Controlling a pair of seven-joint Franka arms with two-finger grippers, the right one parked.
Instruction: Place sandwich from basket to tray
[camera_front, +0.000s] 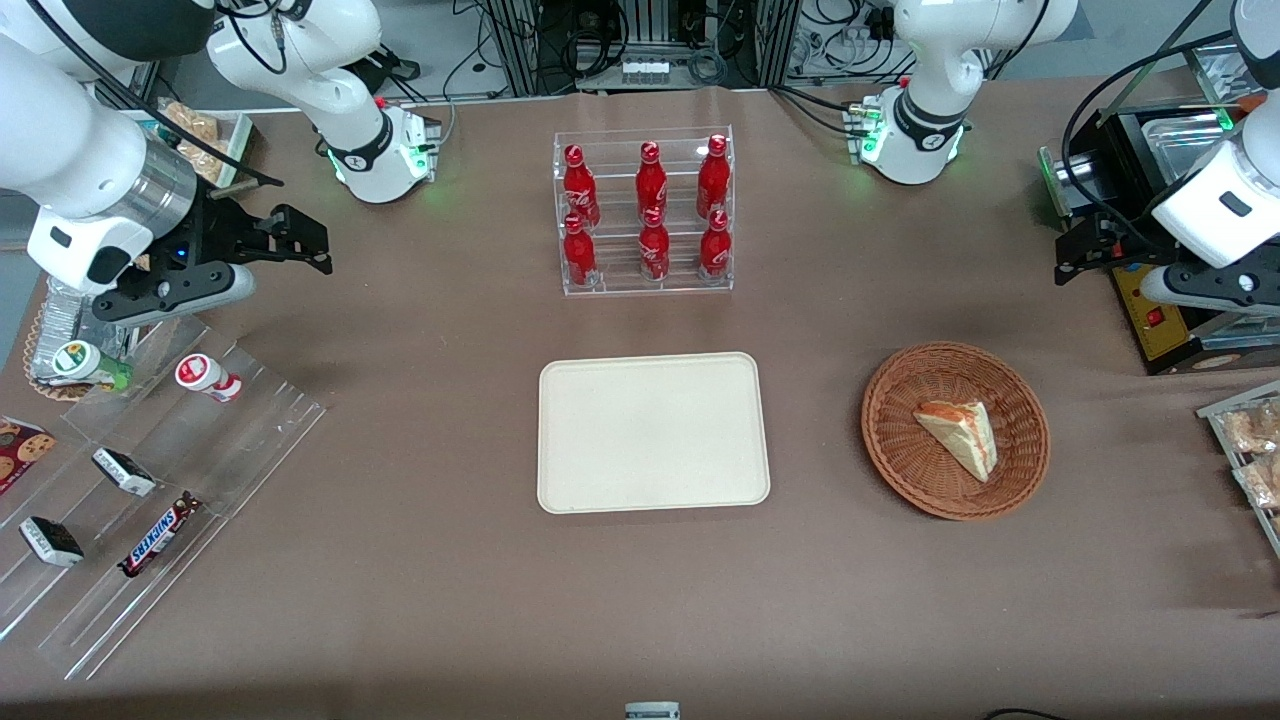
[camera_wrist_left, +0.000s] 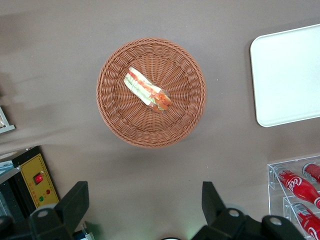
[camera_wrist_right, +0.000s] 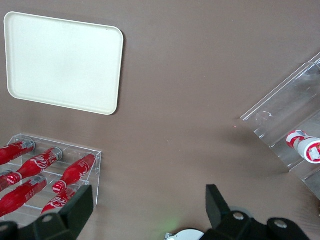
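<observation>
The sandwich (camera_front: 960, 435) is a pale triangular wedge with red-orange and green filling, lying in the round reddish-brown wicker basket (camera_front: 900, 400) toward the working arm's end of the table. The cream-beige tray (camera_front: 653, 432) lies flat and bare beside the basket, at the table's middle. My left gripper (camera_front: 1080, 255) hangs open and empty above the table, farther from the front camera than the basket and apart from it. The left wrist view shows the open gripper (camera_wrist_left: 144, 200), the sandwich (camera_wrist_left: 147, 90), the basket (camera_wrist_left: 115, 110) and part of the tray (camera_wrist_left: 290, 75).
A clear rack of red cola bottles (camera_front: 645, 210) stands farther from the front camera than the tray. A black and yellow device (camera_front: 1150, 310) and bagged pastries (camera_front: 1250, 450) sit near the working arm. A clear stepped rack with snacks (camera_front: 150, 480) lies toward the parked arm's end.
</observation>
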